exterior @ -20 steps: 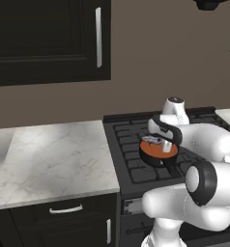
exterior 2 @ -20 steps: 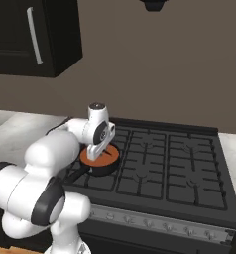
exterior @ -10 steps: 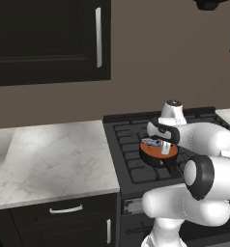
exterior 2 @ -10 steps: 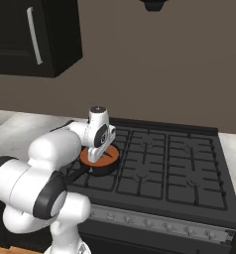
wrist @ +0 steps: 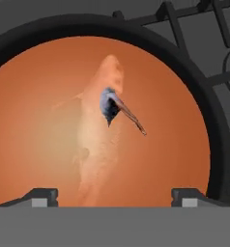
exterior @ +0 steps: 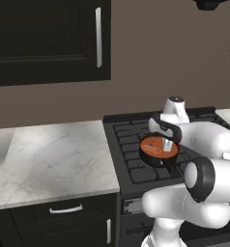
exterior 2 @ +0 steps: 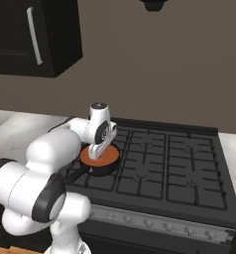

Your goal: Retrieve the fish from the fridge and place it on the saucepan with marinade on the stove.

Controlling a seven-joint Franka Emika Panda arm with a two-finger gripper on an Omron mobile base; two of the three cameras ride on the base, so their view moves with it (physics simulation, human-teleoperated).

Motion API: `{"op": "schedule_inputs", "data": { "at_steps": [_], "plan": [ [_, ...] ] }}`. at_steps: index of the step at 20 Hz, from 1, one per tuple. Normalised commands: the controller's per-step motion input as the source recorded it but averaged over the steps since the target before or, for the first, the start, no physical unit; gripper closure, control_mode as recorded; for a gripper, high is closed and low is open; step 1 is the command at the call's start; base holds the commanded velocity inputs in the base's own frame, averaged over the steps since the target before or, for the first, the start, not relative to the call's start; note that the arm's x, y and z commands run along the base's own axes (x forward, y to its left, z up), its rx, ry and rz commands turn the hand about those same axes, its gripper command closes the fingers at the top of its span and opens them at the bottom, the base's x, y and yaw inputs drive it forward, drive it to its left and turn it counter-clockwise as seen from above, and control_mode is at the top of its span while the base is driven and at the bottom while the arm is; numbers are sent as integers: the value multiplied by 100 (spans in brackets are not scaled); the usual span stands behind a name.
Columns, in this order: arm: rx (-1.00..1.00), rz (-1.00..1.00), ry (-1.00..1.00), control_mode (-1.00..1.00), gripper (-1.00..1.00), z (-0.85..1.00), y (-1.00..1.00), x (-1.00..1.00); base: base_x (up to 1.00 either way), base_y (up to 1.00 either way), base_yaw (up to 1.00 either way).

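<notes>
So we had the saucepan [exterior: 158,150] sitting near the front left corner of the stove [exterior 2: 174,168], with the gripper [wrist: 115,195] hanging right over it. Fingers [wrist: 39,197] were spread wide, one tip at each side of the hand view, nothing between them. The fish [wrist: 100,140] was down in the marinade [wrist: 44,120], mostly sunk, just a small dark grey bit poking up around the middle of the pan. Looked to us like the drop was done. Our guess: it's light, a bit floppy and slick with sauce, so if we had to regrab it, we'd pinch across the thick mid-body, not the fin.
</notes>
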Motion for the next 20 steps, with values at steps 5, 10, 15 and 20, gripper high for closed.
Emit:
{"op": "schedule_inputs", "data": {
  "at_steps": [5,10,15,20],
  "plan": [
    [0,0,-4,-100,-100,59,-10,-1,0,0,0],
    [1,0,-14,-100,-100,88,-36,-47,0,0,0],
    [4,0,-21,-100,-100,47,-63,-86,0,0,0],
    [15,0,-35,-100,-100,15,-70,-100,0,0,0]
  ]
}}
